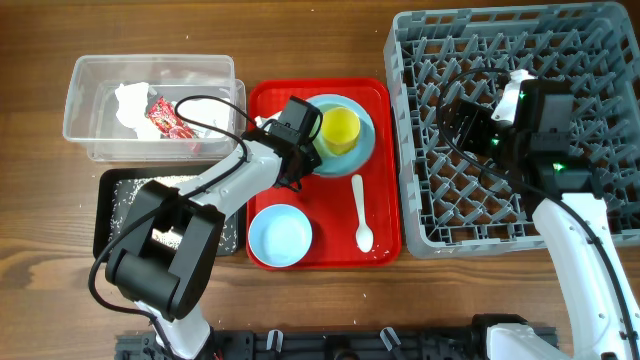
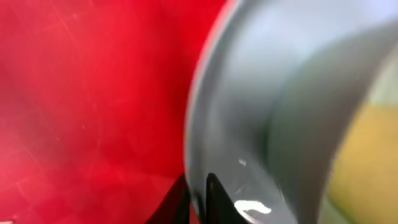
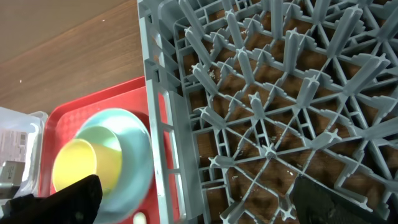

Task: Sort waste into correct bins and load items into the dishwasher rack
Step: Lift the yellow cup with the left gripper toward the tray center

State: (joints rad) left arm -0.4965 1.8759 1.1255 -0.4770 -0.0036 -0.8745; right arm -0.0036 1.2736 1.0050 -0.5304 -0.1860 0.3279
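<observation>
Wood-grain desk (image 1: 320, 40) runs under everything, with the red serving tray (image 1: 385, 200) in the middle. My left end effector (image 2: 199, 198) is down at the left edge of the light-blue plate (image 1: 362, 150) on that tray, its 2 fingers clenched on the plate's rim, as the left wrist view shows close up. On the plate sits 1 light-green cup (image 1: 335, 100) with the yellow cup (image 1: 340, 125) inside it. A bowl (image 1: 279, 235) stands at the tray's front left, and the white spoon (image 1: 362, 215) lies just to its right.

My right end effector (image 3: 196, 186) hangs over the pegs of the grey dishwasher rack (image 1: 520, 60), fingers spread wide and holding nothing.

Far left, the clear tub (image 1: 90, 90) contains the crumpled tissue (image 1: 132, 105) and the red wrapper (image 1: 168, 120). White crumbs (image 1: 130, 200) lie scattered in the black tray (image 1: 110, 235) in front of it.
</observation>
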